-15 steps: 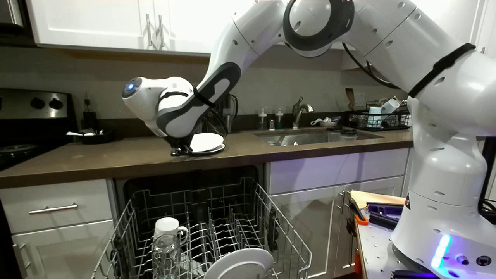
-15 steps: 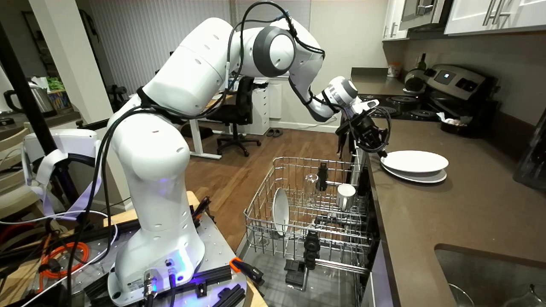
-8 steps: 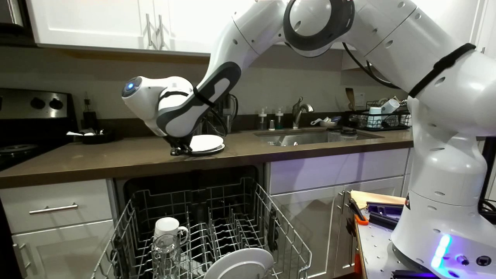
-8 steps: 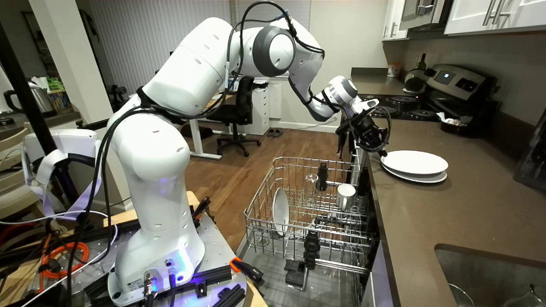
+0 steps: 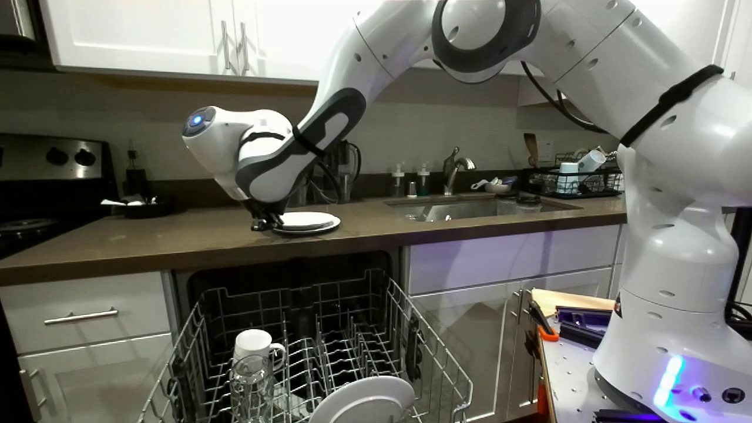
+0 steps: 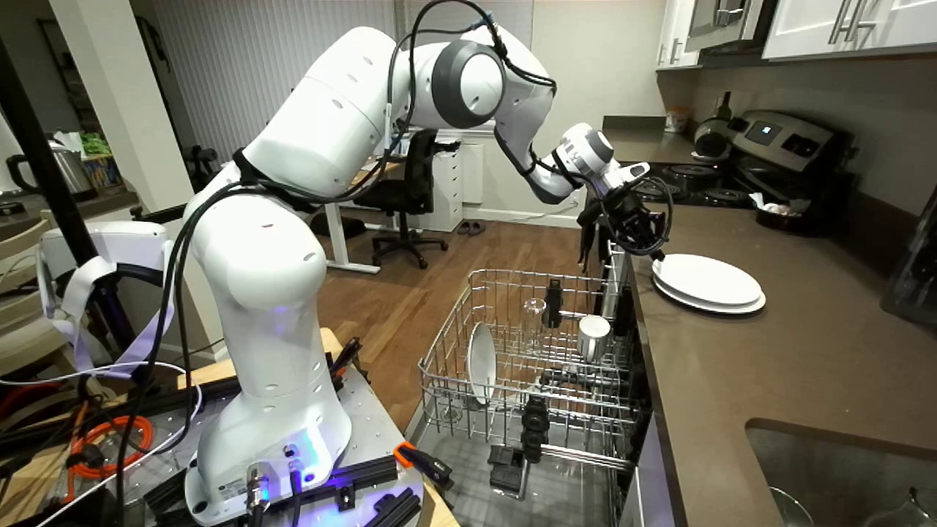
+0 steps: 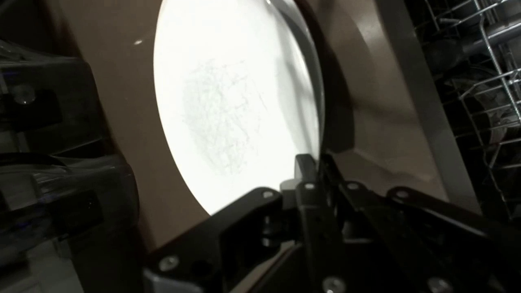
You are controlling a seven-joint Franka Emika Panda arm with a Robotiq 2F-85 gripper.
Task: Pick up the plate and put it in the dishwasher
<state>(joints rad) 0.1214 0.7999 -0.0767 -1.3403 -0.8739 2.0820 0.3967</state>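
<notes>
"If we start at the far left in an exterior view, what comes first?"

"A steel-fronted stove (image 5: pixel 88 158), then a black bowl (image 5: pixel 147 210) on the brown counter (image 5: pixel 182 238)."

"And past that?"

"Down below, the open dishwasher (image 5: pixel 341 346), with a clear glass (image 5: pixel 251 388) and a white mug (image 5: pixel 251 341) on its left side. Just above it, at the counter's edge, comes the gripper (image 7: pixel 318 165)."

"Holding anything?"

"Yes. The wrist view shows it clenched on the rim of the upper white plate (image 7: pixel 220 122)."

"So where exactly is that plate?"

"Over a second white plate (image 6: pixel 736 309) on the counter. Whether the two touch, I can't tell."

"Further right?"

"A pale plate (image 5: pixel 364 399) stands on edge in the dishwasher. Then the sink (image 5: pixel 449 210) and its faucet (image 5: pixel 455 170), a black wire dish rack (image 5: pixel 543 189) holding cups (image 5: pixel 568 177), and lastly the white Panda arm (image 5: pixel 664 276), standing at the far right."
</notes>
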